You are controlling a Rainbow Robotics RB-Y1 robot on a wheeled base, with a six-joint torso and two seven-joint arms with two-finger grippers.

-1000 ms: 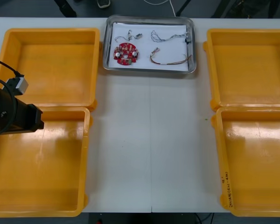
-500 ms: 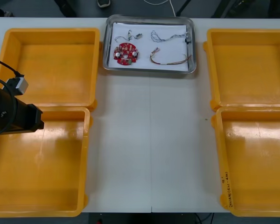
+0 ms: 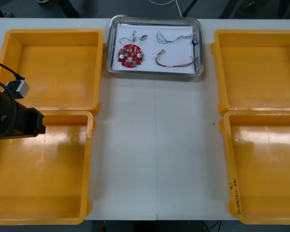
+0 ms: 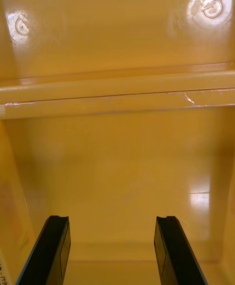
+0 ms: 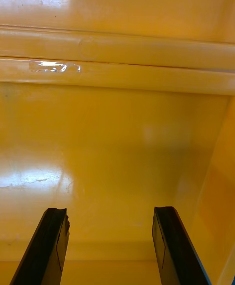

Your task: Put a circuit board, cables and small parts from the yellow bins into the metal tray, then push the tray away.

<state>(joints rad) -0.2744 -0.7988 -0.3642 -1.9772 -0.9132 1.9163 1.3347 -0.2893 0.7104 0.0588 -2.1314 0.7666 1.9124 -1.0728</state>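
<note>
Looking down, you see the tray at upper centre of the light table, holding board and cables; left gripper and right gripper hang released over bins, dark floor beyond.

The yellow bins are smooth moulded plastic, glossy enough to throw back soft patches of lamp light. Under my left gripper the bin's floor shines wetly, with a bright glare on the rounded rim. Under my right gripper the slick plastic shows round moulding marks and a fine pale scuff on the rim. My fingers are matt black. The worktop is pale, smooth and matt. At its far edge the metal tray has a polished, mirror-bright rim and a flat white matt lining. In it the circuit board carries small shiny metal spots, and the cables look thinly plastic-sheathed.
</note>
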